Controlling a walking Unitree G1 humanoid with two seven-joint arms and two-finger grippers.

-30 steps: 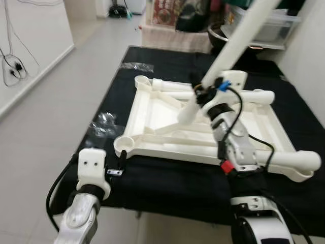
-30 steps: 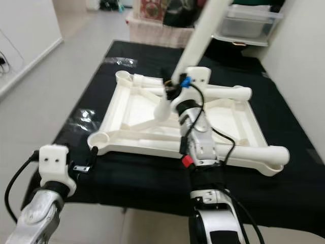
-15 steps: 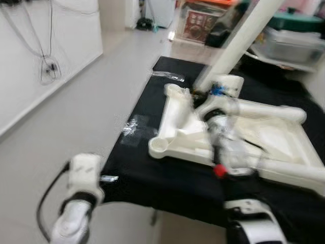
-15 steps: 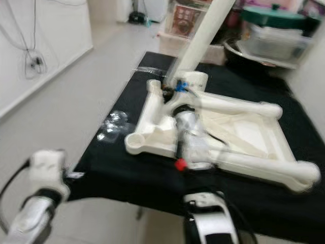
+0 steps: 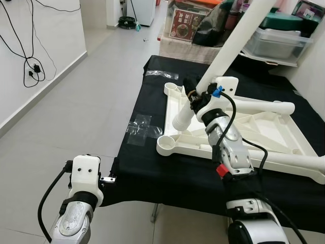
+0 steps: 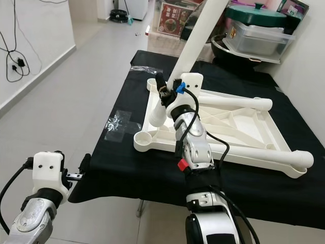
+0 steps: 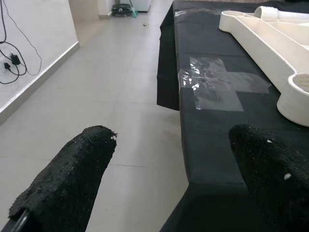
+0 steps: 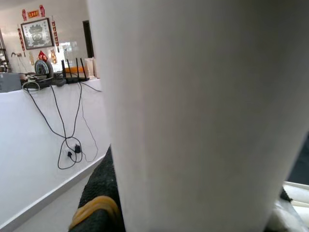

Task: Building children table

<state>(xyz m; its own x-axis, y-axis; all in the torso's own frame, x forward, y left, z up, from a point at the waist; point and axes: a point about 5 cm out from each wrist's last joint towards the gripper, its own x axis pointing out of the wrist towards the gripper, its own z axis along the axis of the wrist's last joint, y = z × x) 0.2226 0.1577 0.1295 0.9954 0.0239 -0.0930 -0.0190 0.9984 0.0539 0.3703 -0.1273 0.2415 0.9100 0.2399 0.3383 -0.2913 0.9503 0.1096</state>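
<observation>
While the right gripper [image 5: 195, 97] squeezes a long white table leg [image 5: 238, 38], the leg slants up and away from it, with its round bottom end just below the fingers. Under that claw lies the white table top [image 6: 238, 127], upside down on a black cloth [image 5: 152, 168]. Beside its near corner is some clear tape [image 6: 118, 123]. The left gripper [image 7: 174, 188] hangs wide open, holding nothing, low by the cloth's near edge, above the grey floor [image 5: 66, 117]
</observation>
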